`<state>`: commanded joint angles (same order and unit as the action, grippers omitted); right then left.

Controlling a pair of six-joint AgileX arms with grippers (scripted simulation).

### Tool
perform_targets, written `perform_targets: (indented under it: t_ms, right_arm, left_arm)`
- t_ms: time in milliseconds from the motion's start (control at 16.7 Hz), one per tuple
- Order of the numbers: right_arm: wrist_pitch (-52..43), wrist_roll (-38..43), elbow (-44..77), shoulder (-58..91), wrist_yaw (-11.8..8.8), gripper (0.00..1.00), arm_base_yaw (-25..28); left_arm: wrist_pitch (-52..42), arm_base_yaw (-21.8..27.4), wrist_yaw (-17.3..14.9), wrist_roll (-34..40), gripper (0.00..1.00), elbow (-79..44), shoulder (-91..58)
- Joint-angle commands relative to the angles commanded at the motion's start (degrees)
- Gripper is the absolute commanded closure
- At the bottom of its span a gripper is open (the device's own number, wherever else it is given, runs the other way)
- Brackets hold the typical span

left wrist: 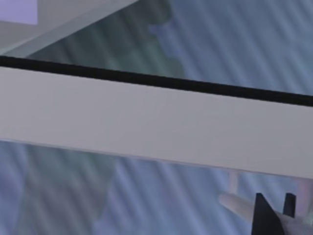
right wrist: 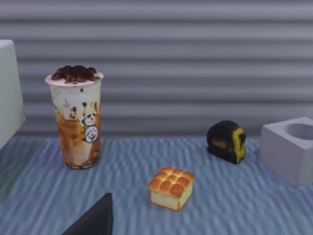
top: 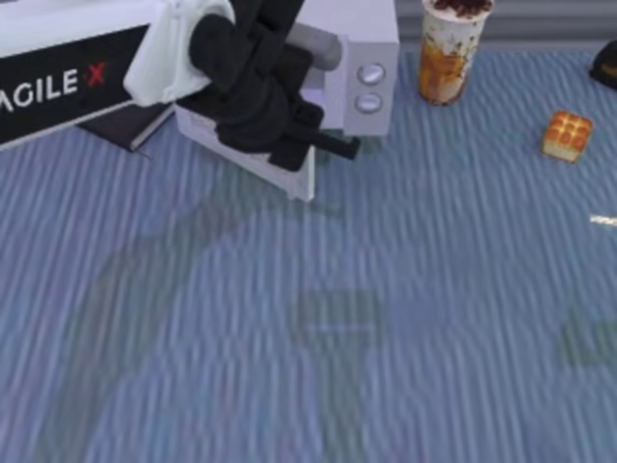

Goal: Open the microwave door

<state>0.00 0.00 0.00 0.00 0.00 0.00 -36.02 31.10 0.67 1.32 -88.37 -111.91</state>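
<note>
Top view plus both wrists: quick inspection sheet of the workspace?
Surface: blue ribbed table.
Job's things: microwave at back left; microwave door swung partly open.
Clutter: milk tea cup, bread, tape measure, pale block with round hole, dark notebook.
Grippers: left pincer at the door's handle; right pincer clear of the objects.
Cables: nothing seen.
Surroundings: grey slatted wall.
</note>
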Motion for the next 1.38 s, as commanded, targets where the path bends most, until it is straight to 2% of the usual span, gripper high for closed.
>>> perform_targets:
  t_ms: [180, 1380]
  right_arm:
    - [0.0, 0.0, 0.0, 0.0, 0.0, 0.0, 0.0]
    - [0.0, 0.0, 0.0, 0.0, 0.0, 0.0, 0.0]
  left_arm:
    - [0.43, -0.61, -0.98, -1.98, 1.0, 1.43, 0.99]
    - [0.43, -0.61, -0.98, -1.98, 1.0, 1.43, 0.99]
